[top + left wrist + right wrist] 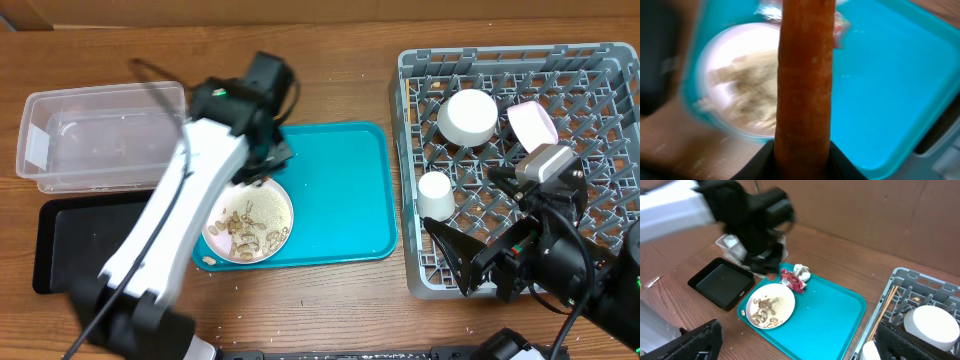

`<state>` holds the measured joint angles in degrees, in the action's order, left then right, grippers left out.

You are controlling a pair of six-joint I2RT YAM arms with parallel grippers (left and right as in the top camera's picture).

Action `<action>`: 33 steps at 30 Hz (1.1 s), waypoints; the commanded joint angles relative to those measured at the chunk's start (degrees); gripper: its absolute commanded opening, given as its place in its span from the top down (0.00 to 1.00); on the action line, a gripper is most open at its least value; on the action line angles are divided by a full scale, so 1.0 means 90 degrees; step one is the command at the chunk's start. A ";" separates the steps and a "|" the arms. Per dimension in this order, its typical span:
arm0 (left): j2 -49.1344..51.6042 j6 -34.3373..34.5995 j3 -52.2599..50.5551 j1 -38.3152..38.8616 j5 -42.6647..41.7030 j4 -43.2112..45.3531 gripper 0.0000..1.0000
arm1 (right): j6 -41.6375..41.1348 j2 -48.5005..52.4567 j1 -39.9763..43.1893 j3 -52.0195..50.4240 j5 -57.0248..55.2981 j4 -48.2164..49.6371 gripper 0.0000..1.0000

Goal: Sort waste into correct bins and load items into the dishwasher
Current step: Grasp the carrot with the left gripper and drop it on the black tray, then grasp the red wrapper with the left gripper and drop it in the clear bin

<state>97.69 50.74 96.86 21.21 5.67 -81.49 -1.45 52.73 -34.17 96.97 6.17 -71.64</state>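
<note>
Waste sorting is in hand: the left hand [802,159] grips the small orange carrot [805,75] above the teal tray [340,190], mid-frame (beside the scrap-strewn plate [250,222]). The next move likely calls for carrying it left to the clear tub [100,135] or the black tray [70,245]. The right hand [468,262] gapes empty at lower right.

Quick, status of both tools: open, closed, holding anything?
Left tool: closed on the carrot.
Right tool: open, holding nothing.
</note>
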 commanded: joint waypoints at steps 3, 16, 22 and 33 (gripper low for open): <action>-0.0612 0.0726 -0.0046 -0.0971 0.1389 -0.1027 0.71 | 0.0046 -0.0007 -0.0036 0.0019 0.0039 0.0015 0.00; -0.0903 -0.0114 -0.2977 -0.3971 0.0767 0.0228 0.78 | 0.0046 -0.0007 -0.0036 0.0019 0.0039 0.0015 0.00; -0.0908 -0.0597 -0.3417 -0.5251 0.0282 0.0923 0.49 | 0.0046 -0.0007 -0.0036 0.0019 0.0039 0.0015 0.00; -0.1217 -0.1877 -0.3089 -0.3920 -0.0855 0.1433 0.48 | 0.0046 -0.0007 -0.0036 0.0019 0.0039 0.0015 0.00</action>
<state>89.52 40.21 67.33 -22.02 1.39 -70.28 -1.48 52.73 -34.20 96.97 6.17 -71.64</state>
